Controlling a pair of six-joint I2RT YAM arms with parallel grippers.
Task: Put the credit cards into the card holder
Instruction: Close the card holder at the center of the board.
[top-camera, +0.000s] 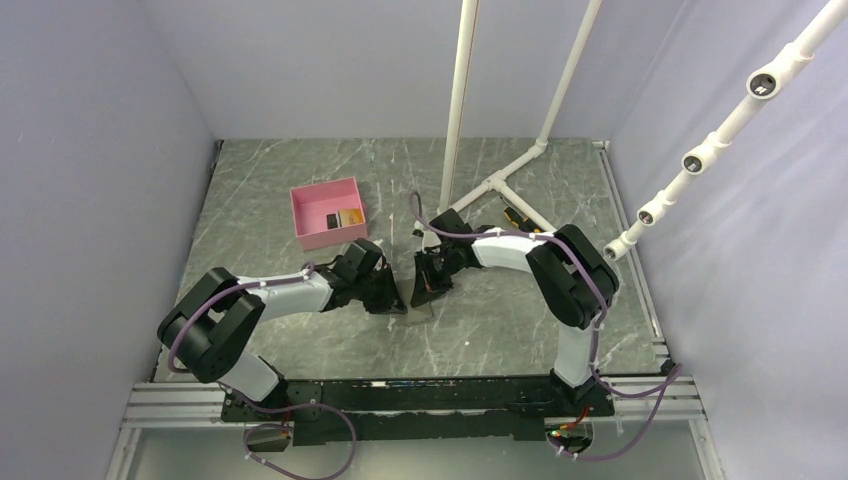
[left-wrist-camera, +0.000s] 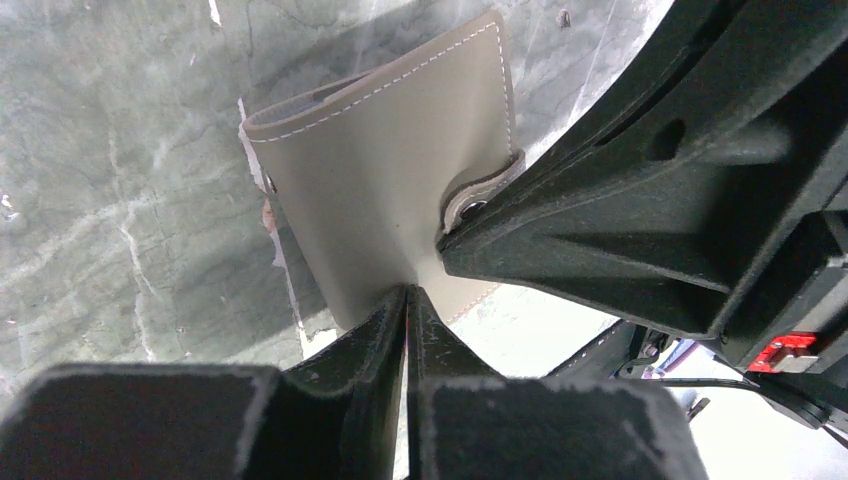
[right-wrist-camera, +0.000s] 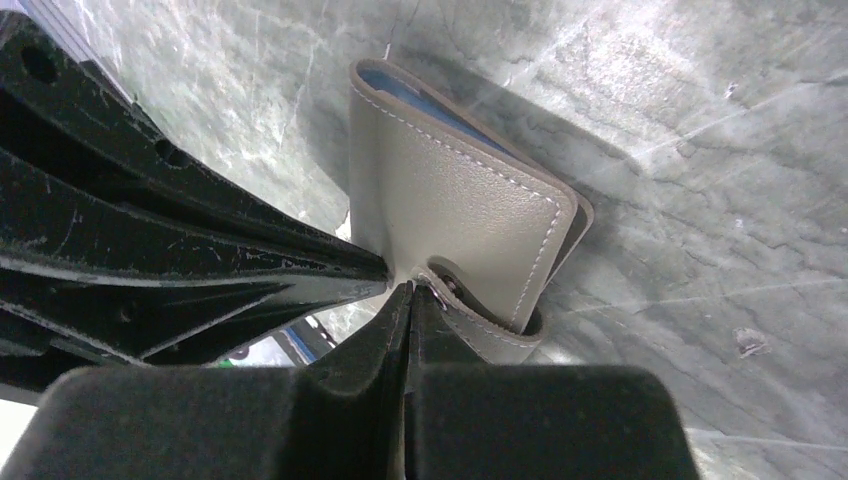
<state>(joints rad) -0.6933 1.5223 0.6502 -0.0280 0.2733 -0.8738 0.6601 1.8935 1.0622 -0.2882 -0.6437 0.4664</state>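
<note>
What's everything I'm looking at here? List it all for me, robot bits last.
card holder: one, grey with blue lining, mid-table between the arms
credit cards: two visible, orange and black, inside the pink box
pink box: one, pink, far left of the table
screwdriver: one, yellow and black, behind the right arm
pipes: several, white, far right
table: one, grey-green marble
left fingers: black, shut on the card holder's edge
right fingers: black, shut at its strap
</note>
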